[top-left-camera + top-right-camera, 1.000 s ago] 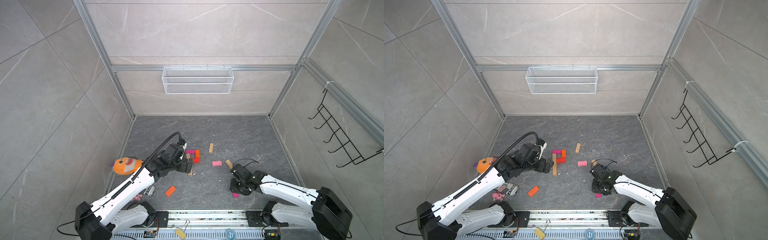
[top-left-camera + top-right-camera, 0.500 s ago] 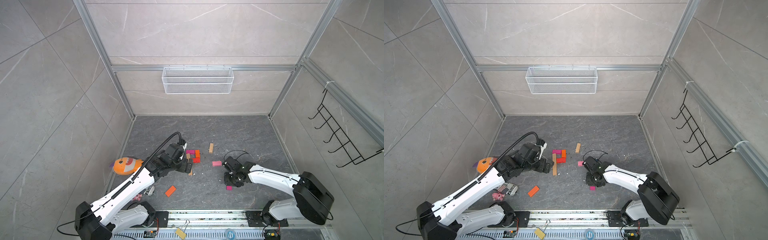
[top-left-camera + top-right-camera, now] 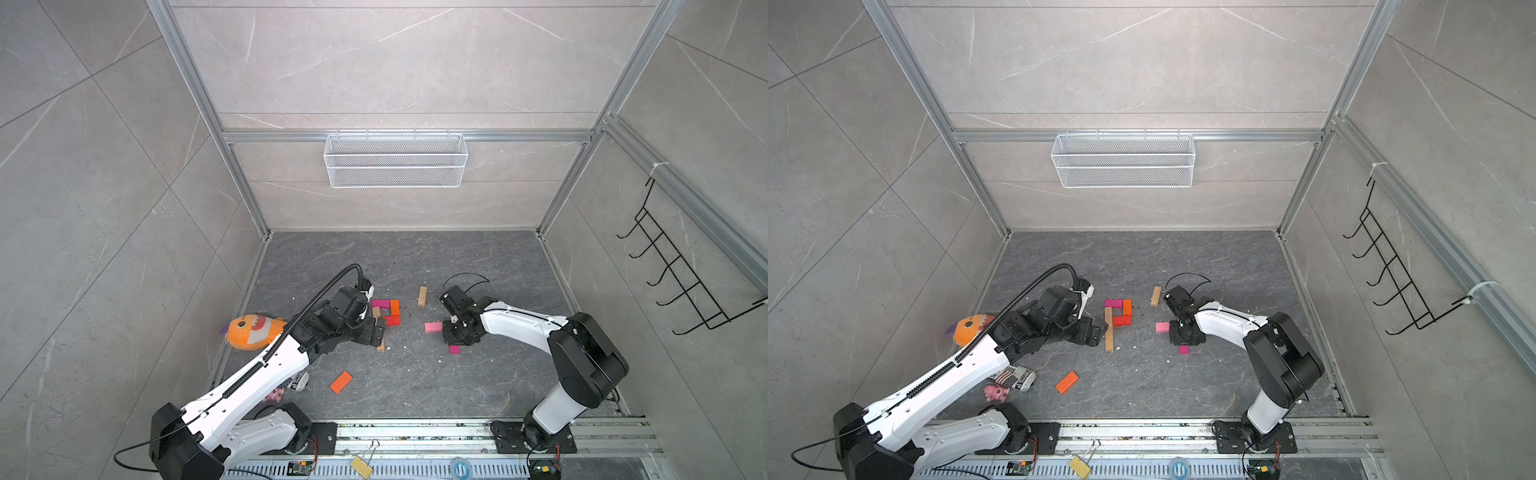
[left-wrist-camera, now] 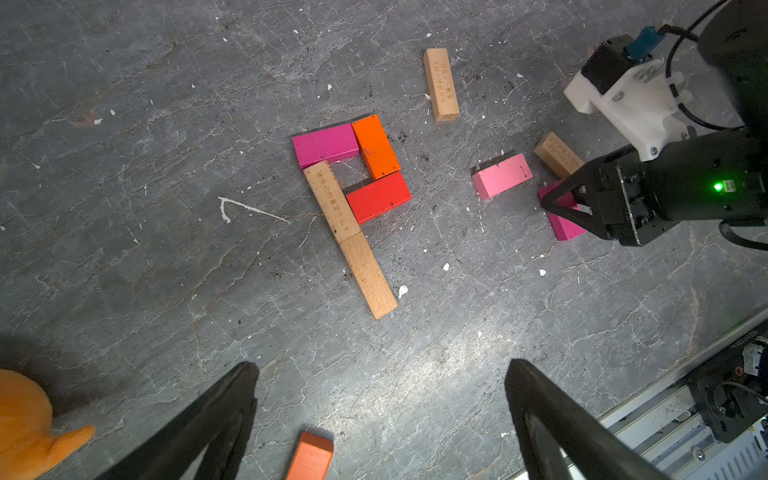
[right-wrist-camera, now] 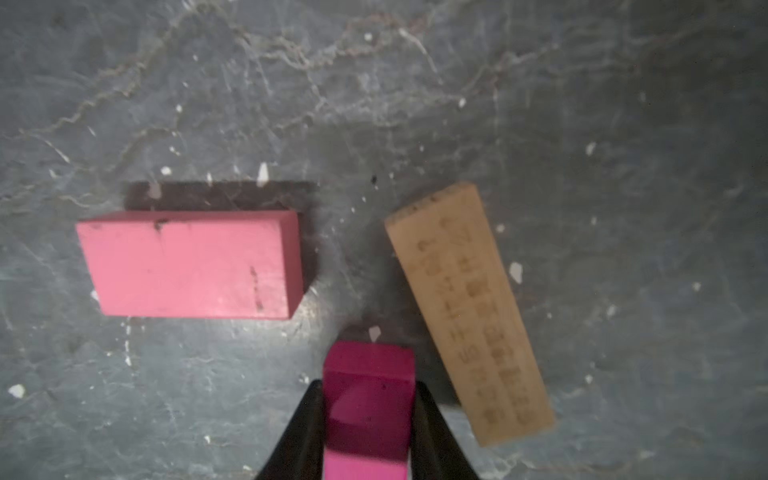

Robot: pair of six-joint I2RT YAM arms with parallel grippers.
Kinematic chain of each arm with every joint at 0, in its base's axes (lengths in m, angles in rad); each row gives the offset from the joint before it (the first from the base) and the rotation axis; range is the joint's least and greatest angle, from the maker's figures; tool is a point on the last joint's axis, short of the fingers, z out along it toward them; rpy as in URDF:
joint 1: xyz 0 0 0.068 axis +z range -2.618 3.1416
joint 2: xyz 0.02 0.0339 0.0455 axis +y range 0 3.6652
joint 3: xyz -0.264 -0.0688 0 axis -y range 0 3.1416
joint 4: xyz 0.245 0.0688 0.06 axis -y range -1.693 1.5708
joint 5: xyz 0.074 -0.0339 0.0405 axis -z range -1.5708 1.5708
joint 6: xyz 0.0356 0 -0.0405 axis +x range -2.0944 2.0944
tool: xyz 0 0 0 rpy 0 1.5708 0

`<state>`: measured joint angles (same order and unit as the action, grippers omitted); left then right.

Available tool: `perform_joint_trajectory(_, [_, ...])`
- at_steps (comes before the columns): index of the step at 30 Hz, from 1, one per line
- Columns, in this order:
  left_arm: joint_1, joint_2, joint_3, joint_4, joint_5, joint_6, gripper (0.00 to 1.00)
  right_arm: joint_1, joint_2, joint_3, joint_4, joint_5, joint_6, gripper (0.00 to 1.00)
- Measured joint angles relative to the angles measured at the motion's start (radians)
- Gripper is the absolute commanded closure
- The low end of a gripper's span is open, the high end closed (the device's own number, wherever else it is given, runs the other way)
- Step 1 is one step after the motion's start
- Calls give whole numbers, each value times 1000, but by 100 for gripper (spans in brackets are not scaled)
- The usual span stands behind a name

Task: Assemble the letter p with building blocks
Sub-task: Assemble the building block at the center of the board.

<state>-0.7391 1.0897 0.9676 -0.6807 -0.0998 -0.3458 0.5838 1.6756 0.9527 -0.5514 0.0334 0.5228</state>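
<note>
Your letter p [image 4: 332, 203]: two-bar tan stem, magenta-orange-red square loop; right fingers [image 5: 299, 440] clamp a magenta block [image 5: 370, 374], left fingers [image 4: 208, 424] wide

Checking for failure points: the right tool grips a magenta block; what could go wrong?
The right tool pinches the magenta rectangular block across its width; it may twist or slip.
The light pink rectangular block and tan wooden bar lie close beside it; a swing could knock them.
</note>
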Motion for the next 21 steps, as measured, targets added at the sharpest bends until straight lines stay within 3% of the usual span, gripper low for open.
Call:
perform_joint_trajectory(12, [0, -12, 0, 16, 84, 1, 3, -9, 22, 24, 4, 0, -33, 53])
perform_joint_trajectory(21, [0, -46, 0, 58, 163, 1, 3, -9, -114, -27, -24, -23, -37, 50])
